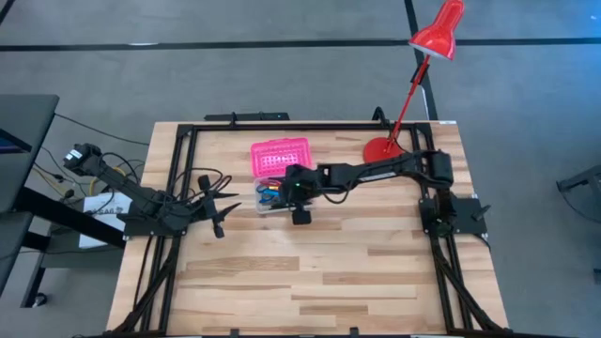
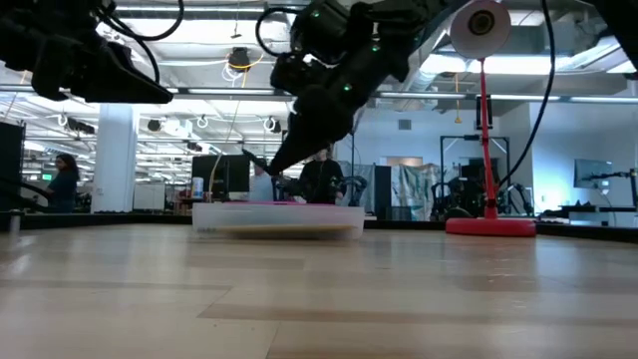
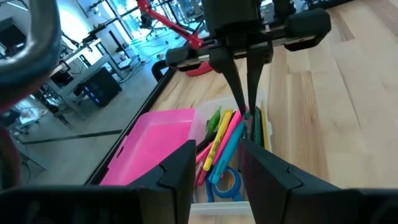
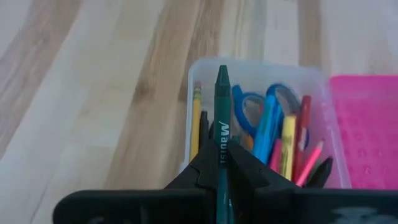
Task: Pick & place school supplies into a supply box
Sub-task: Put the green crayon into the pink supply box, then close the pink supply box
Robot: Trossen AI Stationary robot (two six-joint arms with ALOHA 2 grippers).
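The supply box lies open at mid-table: its pink lid (image 1: 280, 158) is flat on the far side, and its clear base (image 1: 266, 197) holds several school supplies (image 3: 225, 140) and blue scissors (image 4: 250, 107). My right gripper (image 1: 299, 205) hovers over the base, shut on a dark green marker (image 4: 222, 99). My left gripper (image 1: 218, 214) waits to the left of the box, raised above the table. Its fingers (image 3: 214, 168) are open with nothing between them. My right gripper pinches the green marker's barrel (image 4: 222, 134) between its two fingers. The marker lies along the fingers, and its pointed end (image 4: 222, 74) sticks out past the fingertips. The fingers slant down from the table's right. The marker is lifted clear, over the near end of the clear base.
A red desk lamp stands at the back right, its base (image 1: 383, 148) on the table and its head (image 1: 439, 33) far above. A black frame (image 1: 178, 141) runs along the table's edges. Bare wood stretches between the box and the near edge.
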